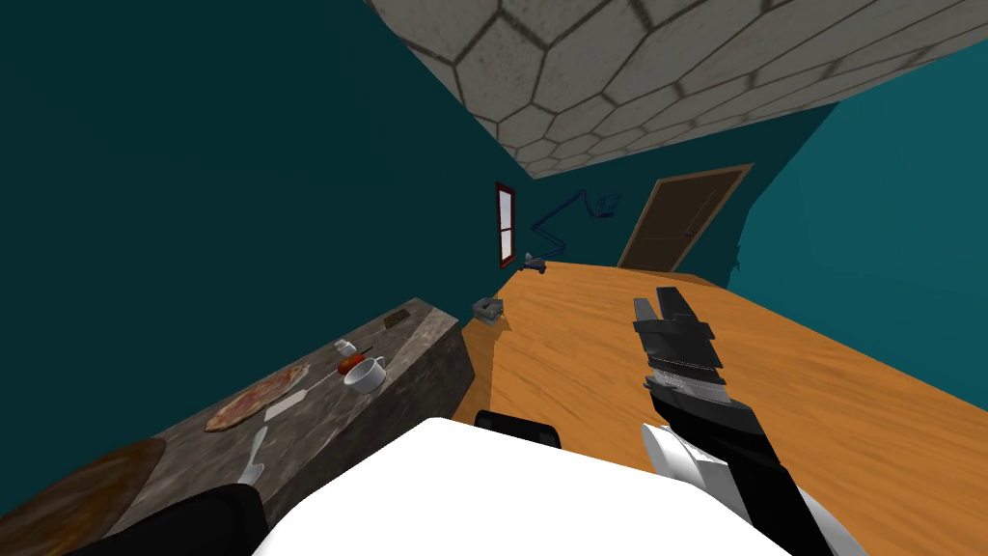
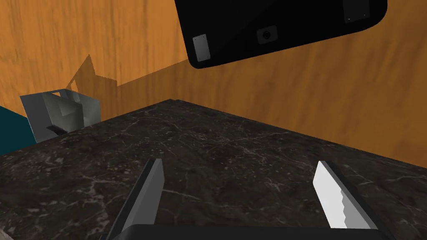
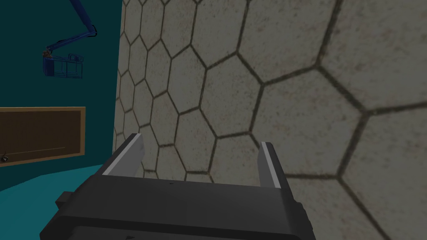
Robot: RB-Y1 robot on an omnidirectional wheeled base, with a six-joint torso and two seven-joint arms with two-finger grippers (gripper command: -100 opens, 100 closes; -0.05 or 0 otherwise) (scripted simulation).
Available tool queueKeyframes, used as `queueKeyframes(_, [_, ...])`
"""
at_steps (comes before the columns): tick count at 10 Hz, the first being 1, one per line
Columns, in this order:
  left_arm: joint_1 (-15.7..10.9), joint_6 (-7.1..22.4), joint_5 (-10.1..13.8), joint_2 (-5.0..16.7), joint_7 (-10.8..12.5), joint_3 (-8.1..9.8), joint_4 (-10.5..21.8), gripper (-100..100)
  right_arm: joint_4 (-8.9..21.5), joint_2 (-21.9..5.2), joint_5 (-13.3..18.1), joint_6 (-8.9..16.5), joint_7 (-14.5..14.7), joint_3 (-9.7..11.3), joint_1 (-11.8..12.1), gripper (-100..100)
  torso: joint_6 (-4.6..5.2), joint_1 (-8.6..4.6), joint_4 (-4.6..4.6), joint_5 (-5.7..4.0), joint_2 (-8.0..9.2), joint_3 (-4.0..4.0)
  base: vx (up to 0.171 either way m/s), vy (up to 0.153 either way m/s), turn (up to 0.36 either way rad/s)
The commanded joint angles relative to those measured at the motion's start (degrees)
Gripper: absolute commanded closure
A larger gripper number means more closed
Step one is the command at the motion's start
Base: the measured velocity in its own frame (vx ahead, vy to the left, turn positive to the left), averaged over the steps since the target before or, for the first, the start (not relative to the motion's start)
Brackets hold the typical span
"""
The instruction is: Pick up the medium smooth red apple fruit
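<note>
left jaws apart over dark counter [image 2: 217, 141]

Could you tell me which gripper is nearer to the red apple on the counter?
Left, probably. The left gripper hangs open above the marble counter that bears the apple; the right gripper is raised over the wooden floor, clear of that counter.

Red apple [image 1: 349, 365] tiny, partly behind white cup [image 1: 367, 376] toward countertop's [image 1: 318, 420] far end. Brown round thing [image 1: 77, 487] cut by picture edge. Dark item [image 1: 397, 319] at far corner unidentifiable.
</note>
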Motion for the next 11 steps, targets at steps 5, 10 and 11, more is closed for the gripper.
queueKeyframes(5, [2.54, -0.46, 4.11, 9.45, -1.78, -0.11, 3.87, -100, 0.0, 0.0, 0.0, 0.0, 0.0, 0.0, 0.0, 0, 0.0, 0.05, 0.0, 0.02, -0.02, -0.01, 0.022, 0.048, -0.114])
queueKeyframes(10, [4.17, -0.89, 7.65, 18.23, -3.63, 0.8, 6.83, -100, 0.0, 0.0, 0.0, 0.0, 0.0, 0.0, 0.0, 0, 0.03, 0.07, -0.01, 0.02, -0.03, -0.02, 0.022, 0.059, -0.131])
queueKeyframes(11, [4.17, -0.89, 7.65, 19.52, -3.63, 0.8, 6.83, -100, 0.0, -0.01, 0.0, 0.0, 0.0, 0.0, 0.0, 0, 0.04, 0.19, -0.02, 0.05, -0.1, -0.05, 0.023, 0.079, -0.092])
